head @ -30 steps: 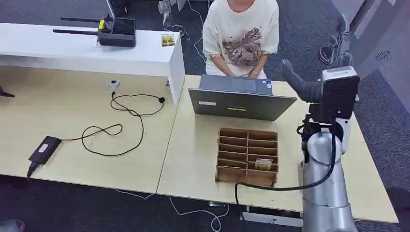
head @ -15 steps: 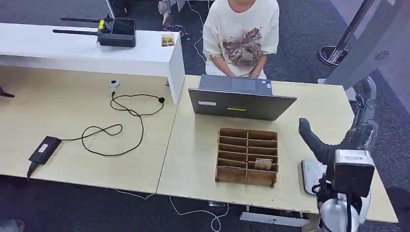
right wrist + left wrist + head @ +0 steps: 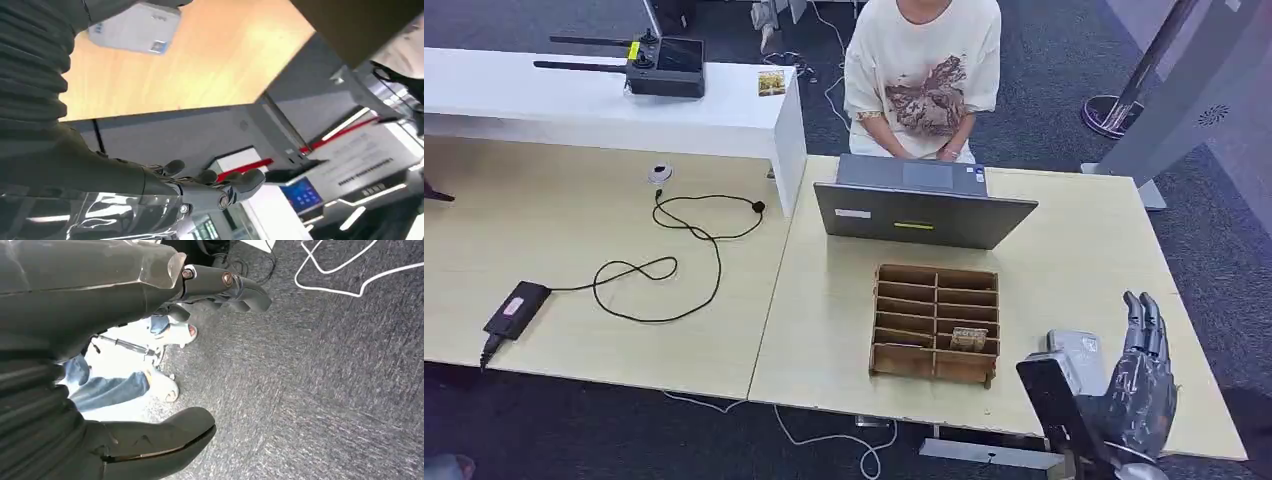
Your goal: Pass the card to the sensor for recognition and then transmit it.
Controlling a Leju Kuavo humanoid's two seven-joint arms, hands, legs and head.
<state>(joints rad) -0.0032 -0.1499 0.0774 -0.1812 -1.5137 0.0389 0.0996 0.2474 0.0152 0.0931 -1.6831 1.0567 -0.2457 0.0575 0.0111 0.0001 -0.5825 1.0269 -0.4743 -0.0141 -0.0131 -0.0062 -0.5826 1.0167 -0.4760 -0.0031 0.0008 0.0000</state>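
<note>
Card (image 3: 969,339): a small patterned card lies in a compartment of the brown divided box, in the right-hand column, second row from the near edge.
Box (image 3: 936,322): an open cardboard organiser with two columns of narrow slots sits on the light wood counter (image 3: 844,300), just in front of the laptop.
Sensor (image 3: 1072,352): a flat white-grey reader rests on the counter to the right of the box, near the front edge; in the right wrist view it appears as a pale slab with a blue mark (image 3: 134,27).
Right hand (image 3: 1139,385): raised at the counter's near right corner, just beside the sensor, fingers (image 3: 1144,320) straight and apart, holding nothing. The wrist camera shows the same fingers (image 3: 215,185) stretched out together with an empty palm.
Left hand (image 3: 150,315): hangs low over grey carpet, thumb and fingers (image 3: 235,287) apart with nothing between them.
Laptop (image 3: 919,205): grey, open, its back turned to the robot, at the far side of the counter.
Person (image 3: 922,75): seated behind the laptop in a cream printed T-shirt, hands in the lap.
Cable (image 3: 674,255): a black lead loops across the left counter to a black power brick (image 3: 516,310).
White shelf (image 3: 604,105): a raised white surface at the far left carries a black controller (image 3: 664,68) with two antennas.
</note>
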